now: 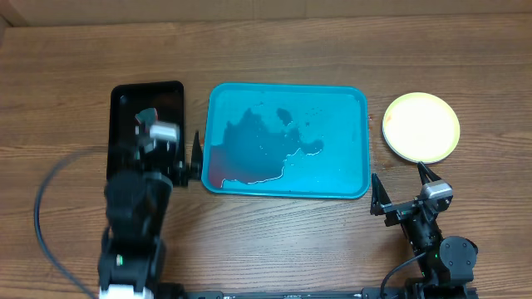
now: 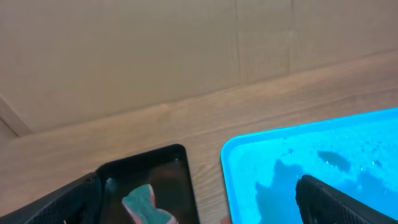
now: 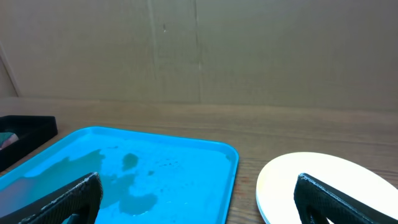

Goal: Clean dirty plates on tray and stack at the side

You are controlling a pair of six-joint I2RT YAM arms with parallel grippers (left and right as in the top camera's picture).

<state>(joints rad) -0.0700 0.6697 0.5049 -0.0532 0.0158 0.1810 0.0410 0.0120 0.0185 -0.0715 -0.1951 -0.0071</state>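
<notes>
The turquoise tray (image 1: 341, 116) lies mid-table with no plate on it. It holds a dark puddle that is reddish at its near-left corner (image 1: 218, 170). The plates (image 1: 421, 126) sit on the table right of the tray, with the pale yellow one on top. The others do not show clearly. My left gripper (image 1: 161, 158) is open and empty, straddling the gap between the black tray and the turquoise tray (image 2: 261, 155). My right gripper (image 1: 402, 187) is open and empty, in front of the gap between the tray (image 3: 186, 162) and the plates (image 3: 311, 174).
A smaller black tray (image 1: 125, 116) stands left of the turquoise one. It holds a teal sponge (image 2: 146, 205). A cardboard wall (image 3: 199, 50) runs along the table's far side. A black cable (image 1: 41, 208) loops at the front left.
</notes>
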